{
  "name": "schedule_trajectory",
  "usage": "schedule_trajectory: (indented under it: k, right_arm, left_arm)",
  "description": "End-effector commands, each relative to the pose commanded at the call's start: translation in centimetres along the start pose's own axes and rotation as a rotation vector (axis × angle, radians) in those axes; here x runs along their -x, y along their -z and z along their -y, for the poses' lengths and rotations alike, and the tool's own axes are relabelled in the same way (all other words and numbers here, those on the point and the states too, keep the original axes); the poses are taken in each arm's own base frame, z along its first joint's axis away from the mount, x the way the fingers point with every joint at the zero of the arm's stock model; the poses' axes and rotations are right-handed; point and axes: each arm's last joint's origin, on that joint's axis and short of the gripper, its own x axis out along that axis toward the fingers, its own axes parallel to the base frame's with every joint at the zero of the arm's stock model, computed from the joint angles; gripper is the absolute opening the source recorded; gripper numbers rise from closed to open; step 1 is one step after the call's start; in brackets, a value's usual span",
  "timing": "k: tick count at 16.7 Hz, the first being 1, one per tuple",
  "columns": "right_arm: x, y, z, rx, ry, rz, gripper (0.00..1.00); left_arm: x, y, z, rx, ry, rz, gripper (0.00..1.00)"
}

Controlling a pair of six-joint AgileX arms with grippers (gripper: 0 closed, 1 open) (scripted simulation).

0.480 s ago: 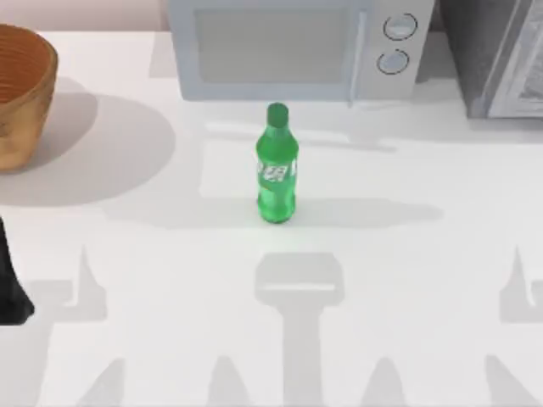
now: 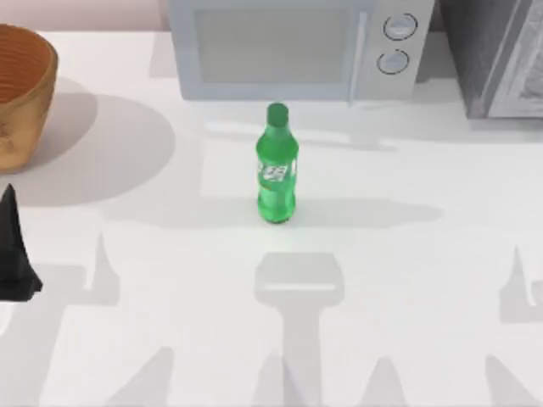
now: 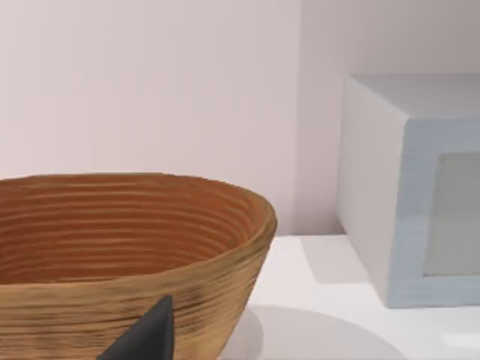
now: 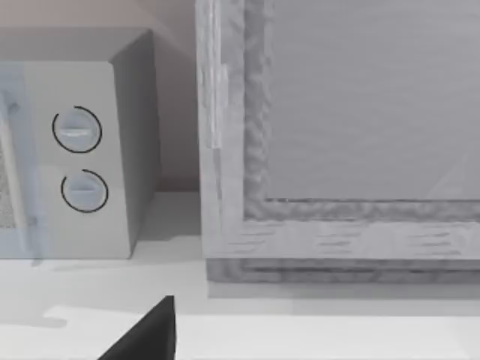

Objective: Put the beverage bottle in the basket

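The beverage bottle (image 2: 277,164) is bright green with a green cap and a white-and-green label. It stands upright at the middle of the table, just in front of the microwave. The basket (image 2: 21,93) is round, ribbed and orange-brown, and sits at the far left back corner, cut off by the picture's edge. My left gripper (image 2: 13,254) is a dark shape at the table's left edge, in front of the basket and far left of the bottle. Its wrist view looks at the basket (image 3: 127,247) from close by. A dark tip of my right gripper (image 4: 150,336) shows in its wrist view.
A white microwave (image 2: 297,47) with two round knobs stands at the back centre, directly behind the bottle. A grey cabinet-like appliance (image 2: 501,55) fills the back right corner. Open white tabletop (image 2: 407,280) lies in front of and to the right of the bottle.
My left gripper has moved in from the left edge, farther back toward the basket. The bottle and basket have not moved.
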Motion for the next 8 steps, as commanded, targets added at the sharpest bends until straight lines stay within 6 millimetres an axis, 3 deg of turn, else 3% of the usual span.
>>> schedule_trajectory:
  k: [5, 8]
  right_arm:
    - [0.0, 0.0, 0.0, 0.000, 0.000, 0.000, 1.00]
    - [0.0, 0.0, 0.0, 0.000, 0.000, 0.000, 1.00]
  left_arm:
    - [-4.3, -1.9, 1.5, 0.007, 0.165, 0.006, 1.00]
    - [-8.0, -1.4, 3.1, 0.012, 0.283, -0.004, 1.00]
